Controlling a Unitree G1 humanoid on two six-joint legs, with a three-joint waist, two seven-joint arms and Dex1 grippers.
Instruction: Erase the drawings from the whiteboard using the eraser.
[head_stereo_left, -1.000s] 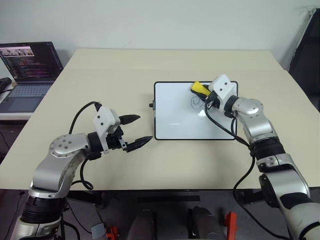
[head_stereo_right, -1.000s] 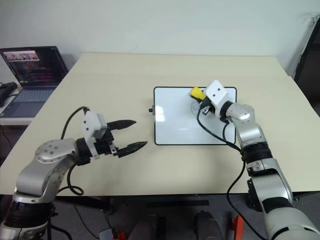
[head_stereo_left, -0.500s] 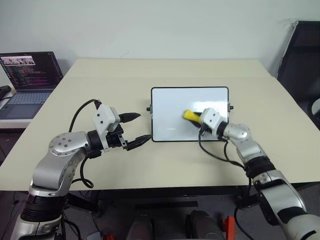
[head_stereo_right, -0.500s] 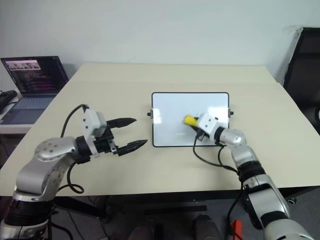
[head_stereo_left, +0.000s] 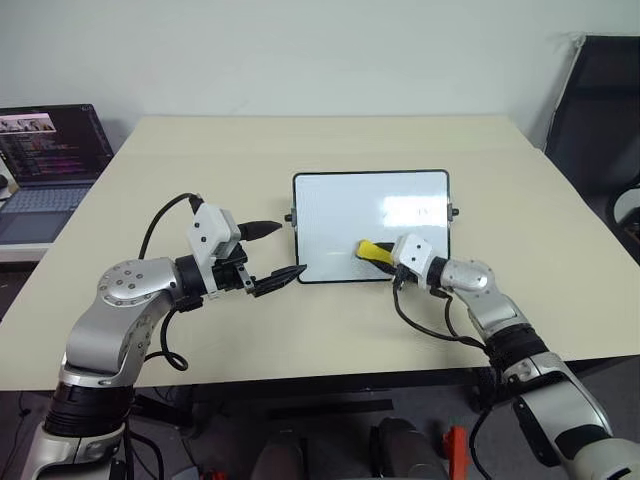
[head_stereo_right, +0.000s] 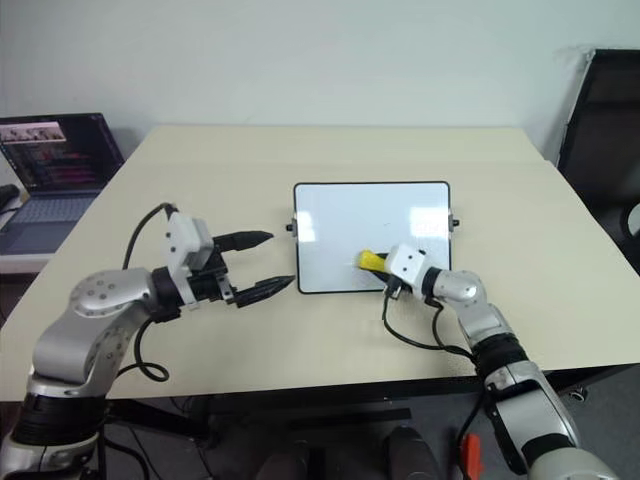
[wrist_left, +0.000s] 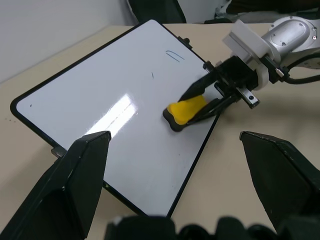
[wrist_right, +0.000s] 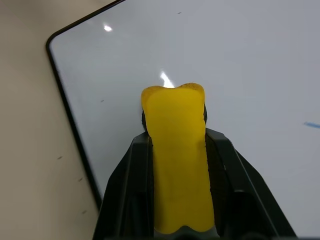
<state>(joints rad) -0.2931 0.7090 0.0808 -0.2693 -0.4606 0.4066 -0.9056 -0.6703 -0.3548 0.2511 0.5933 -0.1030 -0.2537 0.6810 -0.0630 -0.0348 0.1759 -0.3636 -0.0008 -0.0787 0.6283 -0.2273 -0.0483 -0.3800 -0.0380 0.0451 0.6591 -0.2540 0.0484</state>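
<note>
Yellow eraser (head_stereo_left: 373, 250) sits clamped between the closed fingers of the right gripper (head_stereo_left: 385, 256), dark side down on the whiteboard (head_stereo_left: 330, 215), close to the board's near edge and a little right of its middle. A second ago that gripper held the eraser up at the board's far edge, a little right of its middle, beside a swirl; it has since swept toward the near edge, and the swirl is gone. Most of the drawings look wiped, though the left wrist view shows a thin arch mark (wrist_left: 173, 54) and a tiny tick beside it left on the white, so I judge one more pass is needed there. The left gripper (head_stereo_left: 270, 254) hovers with its fingers spread wide and empty, just left of the board. The board lies flat on a beige table (head_stereo_left: 200, 160); a laptop (head_stereo_left: 45, 165) stands open on a side surface at far left, a dark chair (head_stereo_left: 600, 110) at far right, a pale wall behind
</note>
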